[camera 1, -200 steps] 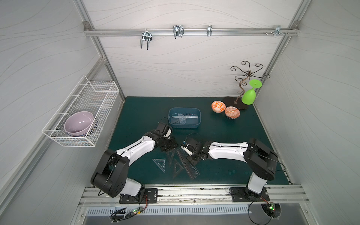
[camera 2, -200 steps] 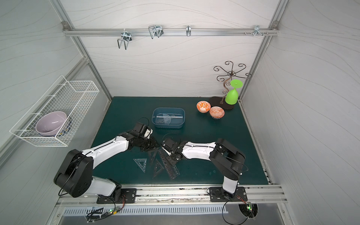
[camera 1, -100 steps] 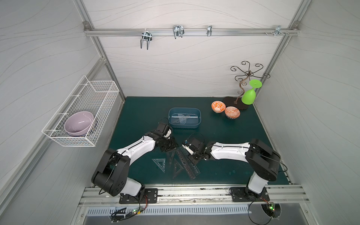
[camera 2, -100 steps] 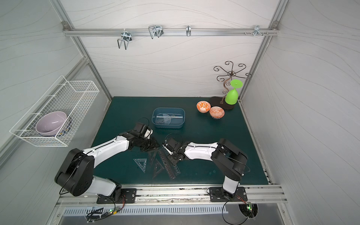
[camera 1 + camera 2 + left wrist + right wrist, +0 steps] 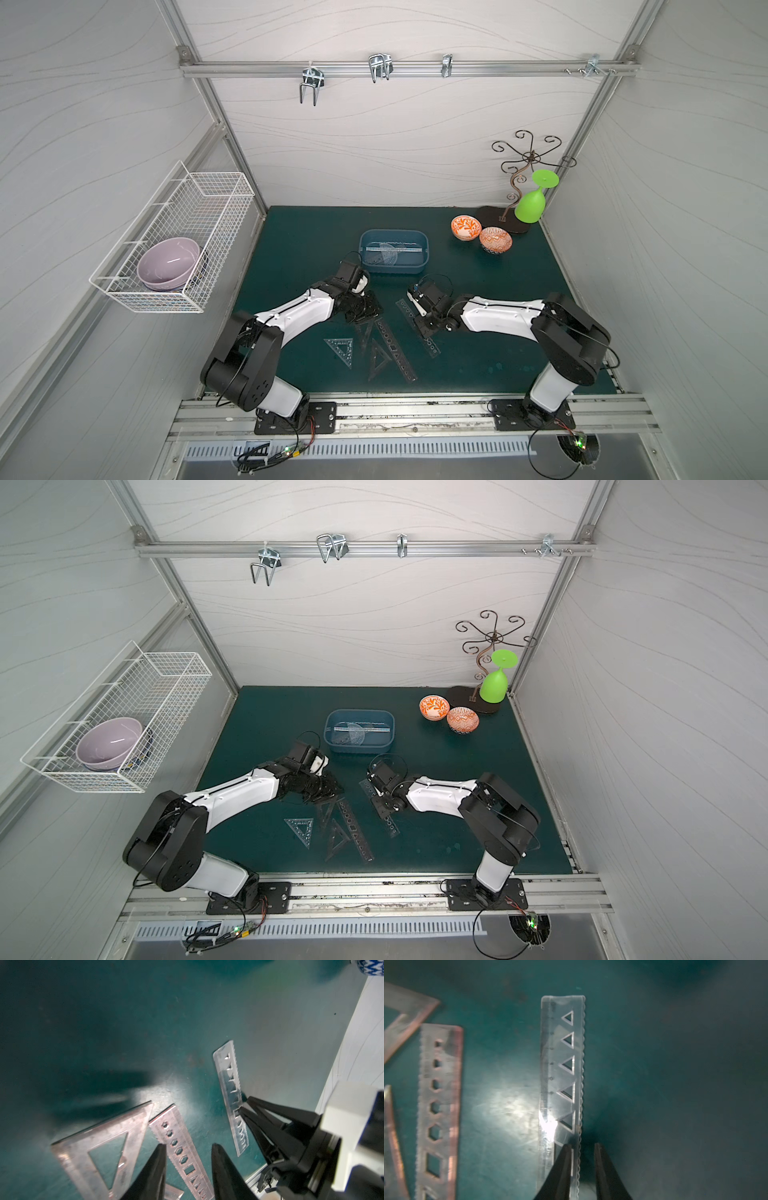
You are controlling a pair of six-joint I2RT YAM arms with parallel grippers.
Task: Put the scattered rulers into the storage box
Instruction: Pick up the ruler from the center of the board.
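The dusty-blue storage box (image 5: 419,262) (image 5: 330,739) stands mid-table and holds a half-circle protractor (image 5: 385,254) and a thin clear straightedge. Several rulers lie in front of it: a bluish triangle (image 5: 340,348), a dark triangle (image 5: 380,360), a long stencil strip (image 5: 395,351) and a clear stencil strip (image 5: 432,345) (image 5: 562,1064). My left gripper (image 5: 371,309) (image 5: 188,1147) hovers open low over the hexagon-hole strip (image 5: 176,1136), next to a dark triangle (image 5: 99,1138). My right gripper (image 5: 419,318) (image 5: 581,1147) is open; one finger rests on the clear strip, and the strip's wavy edge lies between the fingers.
Two orange patterned bowls (image 5: 466,227) (image 5: 495,240) and a wire stand with a green goblet (image 5: 531,204) sit at the back right. A white wire basket (image 5: 178,237) with a lilac bowl hangs on the left wall.
My right gripper's jaws have narrowed a little and it has moved right, dragging the clear strip away from the long stencil strip. The left arm has barely moved.
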